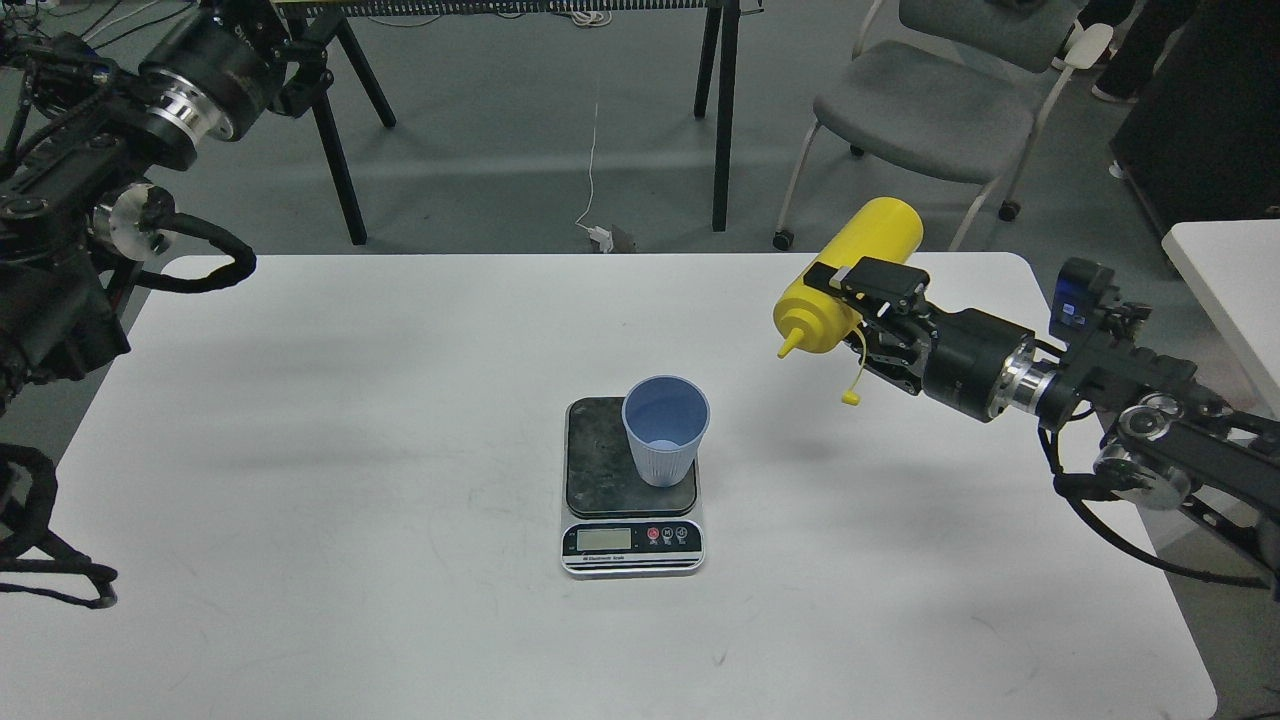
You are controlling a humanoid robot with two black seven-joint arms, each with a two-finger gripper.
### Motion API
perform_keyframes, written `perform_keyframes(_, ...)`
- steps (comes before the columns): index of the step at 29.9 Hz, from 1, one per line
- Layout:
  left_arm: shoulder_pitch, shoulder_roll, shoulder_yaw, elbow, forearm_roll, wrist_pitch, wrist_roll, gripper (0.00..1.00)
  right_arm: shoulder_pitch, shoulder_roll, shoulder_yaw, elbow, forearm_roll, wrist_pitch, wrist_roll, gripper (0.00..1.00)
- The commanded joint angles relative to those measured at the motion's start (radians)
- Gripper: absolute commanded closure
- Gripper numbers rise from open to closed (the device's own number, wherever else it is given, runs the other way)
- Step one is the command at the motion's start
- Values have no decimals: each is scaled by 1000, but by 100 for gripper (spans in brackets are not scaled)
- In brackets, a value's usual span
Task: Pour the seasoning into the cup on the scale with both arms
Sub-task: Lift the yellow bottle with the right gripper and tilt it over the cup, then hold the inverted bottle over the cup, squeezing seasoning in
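The light-blue ribbed cup (665,428) stands upright on the dark plate of the scale (600,460) at the table's middle. My right gripper (868,305) is shut on the yellow seasoning bottle (848,275) and holds it in the air right of the cup. The bottle is tilted, nozzle pointing down-left, its tethered cap dangling below. The nozzle is clear to the right of the cup's rim. My left gripper (290,55) is raised at the far upper left, beyond the table's back edge; its fingers are hard to tell apart.
The white table (400,620) holds only the scale and cup. A grey chair (925,110) and black table legs (722,110) stand behind it. Another white table edge (1225,290) is at the right.
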Motion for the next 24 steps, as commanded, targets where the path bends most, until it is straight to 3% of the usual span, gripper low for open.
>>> perform_keyframes(1, 1, -2, 0, 0, 0, 0, 0, 1, 167, 1, -171, 3, -61, -94, 1, 74)
perform_keyframes(13, 0, 3, 0, 0, -2, 0, 0, 1, 474, 36, -432, 12, -151, -104, -27, 74)
perform_keyframes(24, 0, 6, -2, 0, -2, 0, 0, 1, 480, 159, -516, -5, -208, -137, -31, 74)
